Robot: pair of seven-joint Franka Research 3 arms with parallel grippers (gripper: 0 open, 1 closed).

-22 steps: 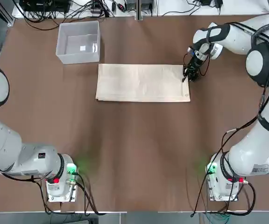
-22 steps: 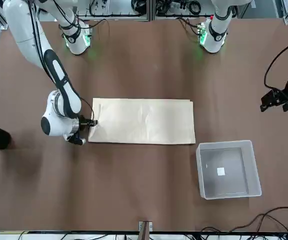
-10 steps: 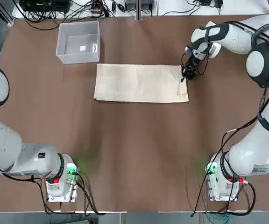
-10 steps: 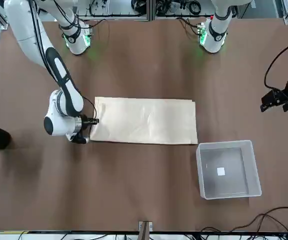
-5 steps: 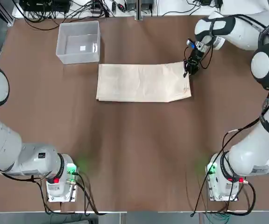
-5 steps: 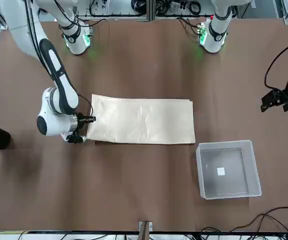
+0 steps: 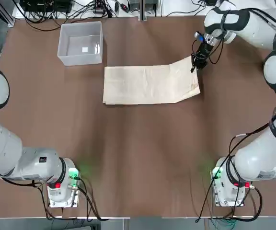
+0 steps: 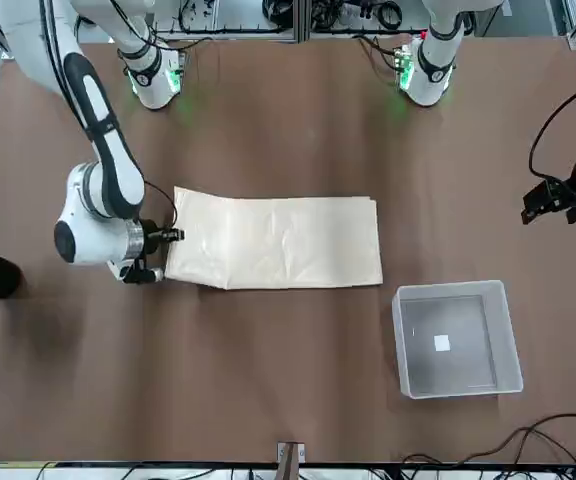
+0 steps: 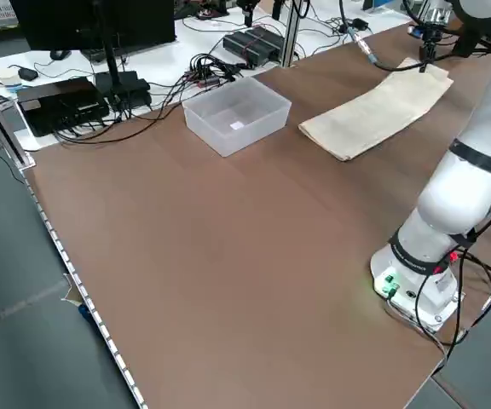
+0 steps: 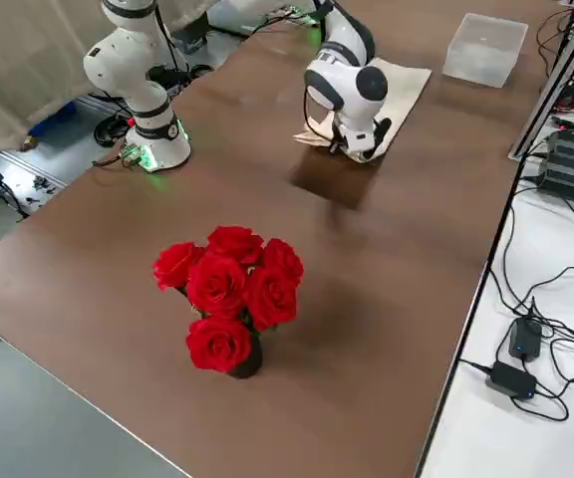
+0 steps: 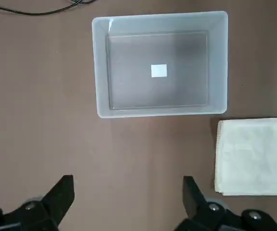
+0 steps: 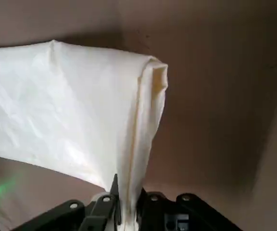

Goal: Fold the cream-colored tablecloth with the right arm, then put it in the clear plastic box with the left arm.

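Observation:
The cream-colored tablecloth [image 7: 150, 85] lies as a folded rectangle mid-table, also seen in the front view [image 8: 278, 240]. My right gripper [image 7: 195, 63] is shut on its far right corner and holds that corner lifted off the table [image 12: 129, 120]. The clear plastic box [image 7: 80, 43] stands at the far left, empty but for a white label [image 11: 158, 70]. My left gripper [image 11: 129, 202] hangs open high above bare table on the near side of the box, with the cloth's left end [image 11: 254, 156] beside it. In the front view the left gripper [image 8: 553, 200] sits at the table's edge.
A vase of red roses [image 10: 229, 294] stands on the right end of the table. Cables and electronics [image 7: 56, 7] lie beyond the far edge. Both arm bases [image 7: 61, 184] sit at the near edge.
The right gripper has risen and moved toward the far right with the cloth's corner. The cloth's right end has lifted and the whole cloth has slid slightly right. The left arm has not moved.

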